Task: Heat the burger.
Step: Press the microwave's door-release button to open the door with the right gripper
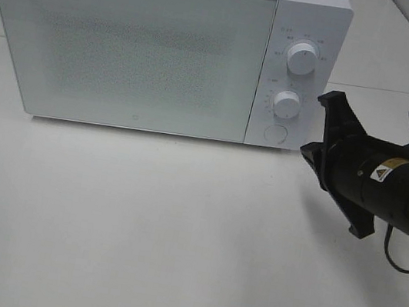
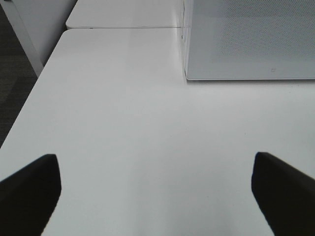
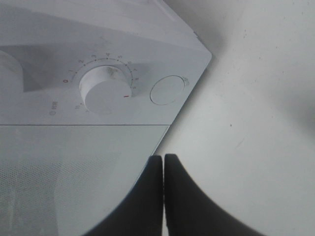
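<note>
One microwave [image 1: 129,40] on white table [image 1: 138,229], door shut. Burger unseen in every view; whereabouts, heading, long axis and look cannot be told. Open tabletop in front of microwave; table's side edge seen from left wrist. Left gripper [image 2: 156,189] spread wide, holding nothing, above table. Right gripper [image 3: 163,164] pressed together, empty, near lower dial [image 3: 105,91] and round button [image 3: 167,89].
</note>
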`<state>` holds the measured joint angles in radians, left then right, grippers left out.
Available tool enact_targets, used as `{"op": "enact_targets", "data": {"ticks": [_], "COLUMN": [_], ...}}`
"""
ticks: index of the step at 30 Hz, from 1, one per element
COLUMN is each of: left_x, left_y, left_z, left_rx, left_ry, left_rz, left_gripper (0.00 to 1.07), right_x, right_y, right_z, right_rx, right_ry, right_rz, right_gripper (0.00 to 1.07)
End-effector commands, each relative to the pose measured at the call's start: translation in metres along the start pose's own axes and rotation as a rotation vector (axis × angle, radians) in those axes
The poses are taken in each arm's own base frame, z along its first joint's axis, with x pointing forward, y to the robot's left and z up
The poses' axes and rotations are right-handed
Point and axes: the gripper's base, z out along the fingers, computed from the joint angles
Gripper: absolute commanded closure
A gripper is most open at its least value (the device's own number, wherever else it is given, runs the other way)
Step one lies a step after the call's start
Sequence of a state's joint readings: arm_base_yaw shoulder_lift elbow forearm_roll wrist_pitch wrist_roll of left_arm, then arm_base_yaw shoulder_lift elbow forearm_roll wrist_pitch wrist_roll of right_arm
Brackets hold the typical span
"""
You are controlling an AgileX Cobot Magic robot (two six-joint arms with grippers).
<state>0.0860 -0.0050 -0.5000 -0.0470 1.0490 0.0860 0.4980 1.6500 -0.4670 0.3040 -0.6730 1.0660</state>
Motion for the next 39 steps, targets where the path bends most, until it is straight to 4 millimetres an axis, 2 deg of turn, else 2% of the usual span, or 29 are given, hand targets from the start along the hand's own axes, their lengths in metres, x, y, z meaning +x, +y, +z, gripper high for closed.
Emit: {"op": "enact_targets", "data": {"ticks": [1,10,22,31,39], "left_x": [0.001,0.001,0.001,0.001,0.001], "left_y": [0.0,0.0,0.0,0.0,0.0], "left_z": [-0.002,-0.002,-0.002,-0.002,-0.002], "left_rx": [-0.004,-0.004,-0.004,-0.004,-0.004], "left_ry": [-0.026,-0.026,-0.026,-0.026,-0.026], "left_rz": [0.002,0.002,0.002,0.002,0.002], "left_gripper": [0.09,0.09,0.09,0.09,0.09], "right_x": [0.011,0.028,0.036,0.027,0.021], "right_y": [0.002,0.002,0.004,0.009,0.014], "right_z": [0.0,-0.002,0.029,0.055,0.069], "right_rx": [-0.014,0.015,0.033,0.023,0.009], "right_ry": [-0.021,-0.082,-0.126,-0.168,-0.177], "right_rz": [0.089,0.224,0.268,0.289,0.291], "right_gripper": [1.07,1.07,1.07,1.07,1.07]}}
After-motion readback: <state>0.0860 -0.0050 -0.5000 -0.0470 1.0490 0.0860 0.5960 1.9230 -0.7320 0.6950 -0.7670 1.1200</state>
